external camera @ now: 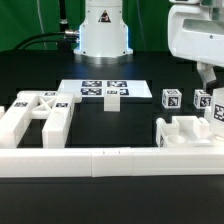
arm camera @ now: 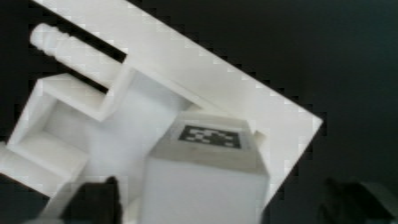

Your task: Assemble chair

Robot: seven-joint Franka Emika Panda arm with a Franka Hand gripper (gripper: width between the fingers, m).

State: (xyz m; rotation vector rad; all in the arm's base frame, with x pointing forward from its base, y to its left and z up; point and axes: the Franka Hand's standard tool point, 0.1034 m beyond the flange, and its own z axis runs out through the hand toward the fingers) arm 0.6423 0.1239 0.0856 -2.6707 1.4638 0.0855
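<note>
The white chair piece (external camera: 183, 131) looks like stiff, light, smooth plastic, probably slick in a grip. Its tagged slab (arm camera: 210, 135) seems the best place to pinch, across the flat faces. The piece sits on the desk (external camera: 140, 125) at the exterior view's right, just behind the border wall (external camera: 100, 160). It lies directly beneath the end effector (external camera: 208, 82), whose jaws stand apart on either side of that slab.

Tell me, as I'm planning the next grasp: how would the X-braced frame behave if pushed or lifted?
The frame looks chunky, so it probably won't flex. It lies flat and wide, so a push would likely slide it, not tip it. Its smooth plastic may slip in a grip.
</note>
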